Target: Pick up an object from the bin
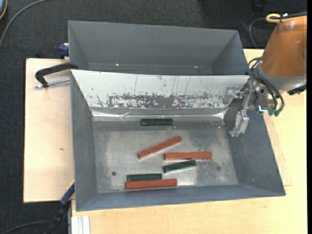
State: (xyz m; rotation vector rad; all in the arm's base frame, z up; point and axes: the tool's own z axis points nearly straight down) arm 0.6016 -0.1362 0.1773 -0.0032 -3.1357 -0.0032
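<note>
Hovering gripper (238,125) above bin (256,157) wall, arm (287,48) cropped

Six slim flat sticks lie on the bin floor (112,150). The back green stick (157,122) lies level at the upper middle, against the foot of the far wall. Below it the slanted red stick (159,147) rises toward the right. Right of its lower end the level red stick (187,155) lies flat, with the tilted green stick (179,166) just beneath. At the lower middle the front green stick (144,177) and the front red stick (151,184) lie level, side by side and touching.

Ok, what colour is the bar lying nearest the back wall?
The bar is dark green, camera view.
</note>
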